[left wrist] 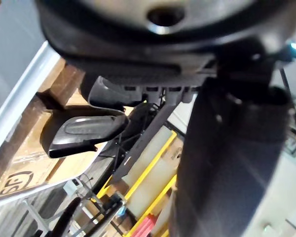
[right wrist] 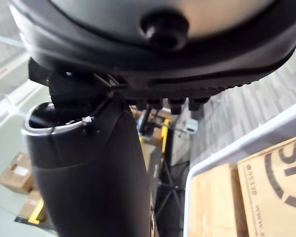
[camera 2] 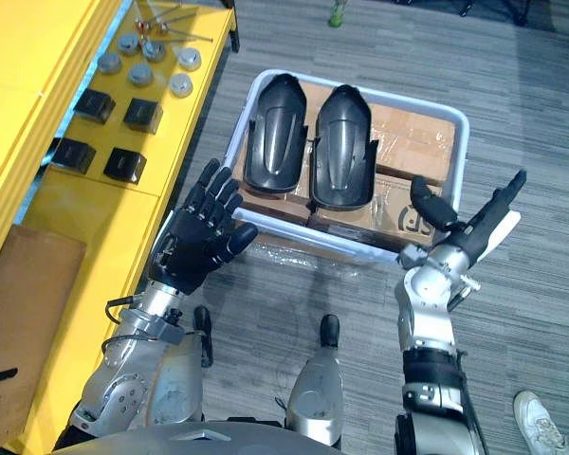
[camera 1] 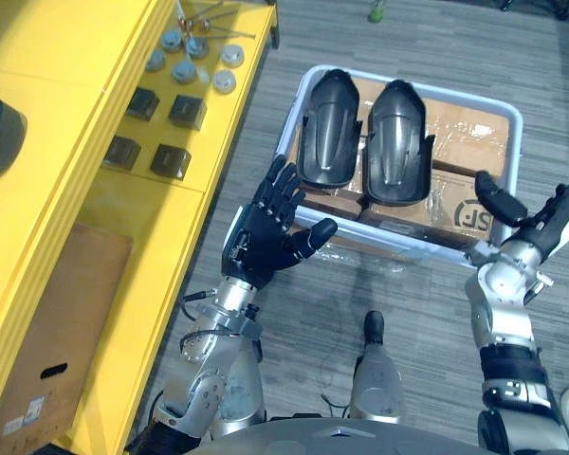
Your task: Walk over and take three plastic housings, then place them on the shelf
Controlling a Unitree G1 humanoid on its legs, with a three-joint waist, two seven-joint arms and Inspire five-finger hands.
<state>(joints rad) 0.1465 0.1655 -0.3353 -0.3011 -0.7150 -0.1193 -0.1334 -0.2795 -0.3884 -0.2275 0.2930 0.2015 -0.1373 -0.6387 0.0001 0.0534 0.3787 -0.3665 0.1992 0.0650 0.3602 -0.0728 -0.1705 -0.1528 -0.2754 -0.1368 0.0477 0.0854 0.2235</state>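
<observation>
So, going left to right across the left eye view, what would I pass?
Yellow shelf → black blocks on it → left hand, open → left plastic housing → right plastic housing → right hand, open.

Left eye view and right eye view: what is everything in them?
Plastic housings: two, black, side by side on the boxes.
Bin: one, white, on the floor.
Cardboard boxes: several, brown, inside the bin.
Shelf: one, yellow, left.
Blocks: four, black, on the shelf.
Discs: six, grey, beyond the blocks.
Rods: several, silvery, shelf's far end.
Carton: one, brown, lower shelf level.
Shoe: one, white, a person's, floor at right.
Left hand: one, dark, open, near the bin's left corner.
Right hand: one, dark, open, near the bin's right corner.
</observation>
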